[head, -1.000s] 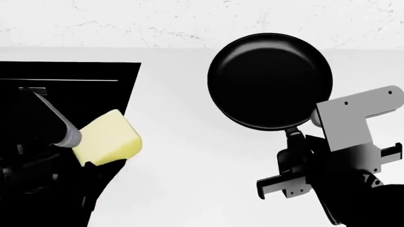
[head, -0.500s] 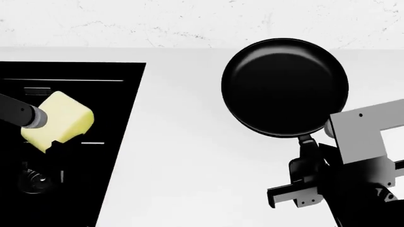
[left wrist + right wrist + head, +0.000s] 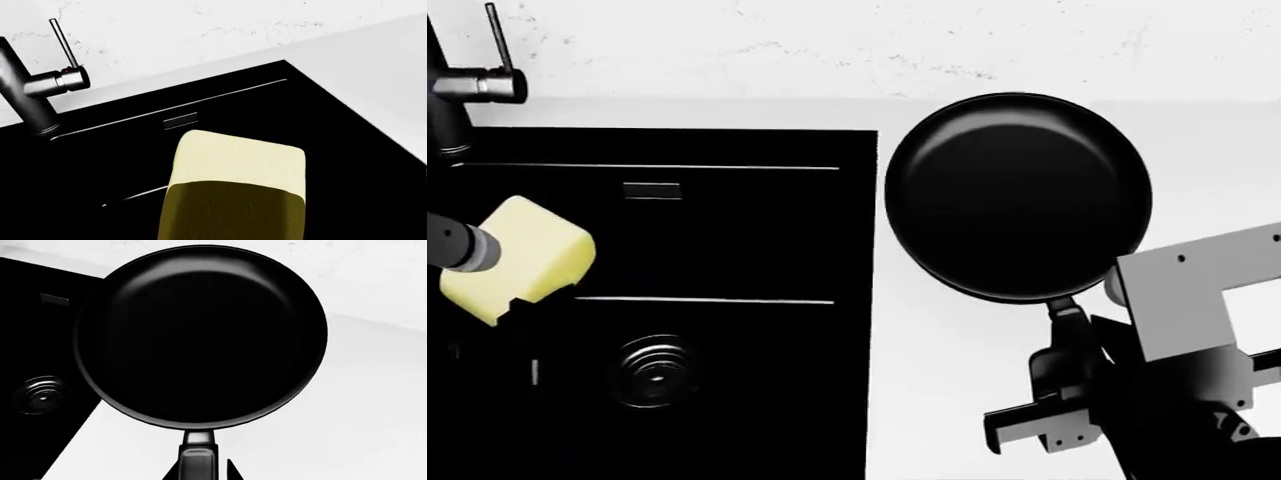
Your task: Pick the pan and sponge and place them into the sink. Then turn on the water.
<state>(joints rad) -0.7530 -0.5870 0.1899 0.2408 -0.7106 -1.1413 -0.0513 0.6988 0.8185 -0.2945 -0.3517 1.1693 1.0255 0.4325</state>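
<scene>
You can't see the left gripper's fingertips in either view: the sponge (image 3: 518, 258) hides them, and its lower end runs off the left wrist picture at 6 o'clock. The right gripper (image 3: 1065, 372) is lost among dark arm parts around the pan (image 3: 1018, 196) handle, so how its jaws stand can't be told. The sink (image 3: 761, 220) is cut off at 9 and 6 o'clock in the head view. The faucet (image 3: 451, 95) runs past the edge at 10 o'clock.
</scene>
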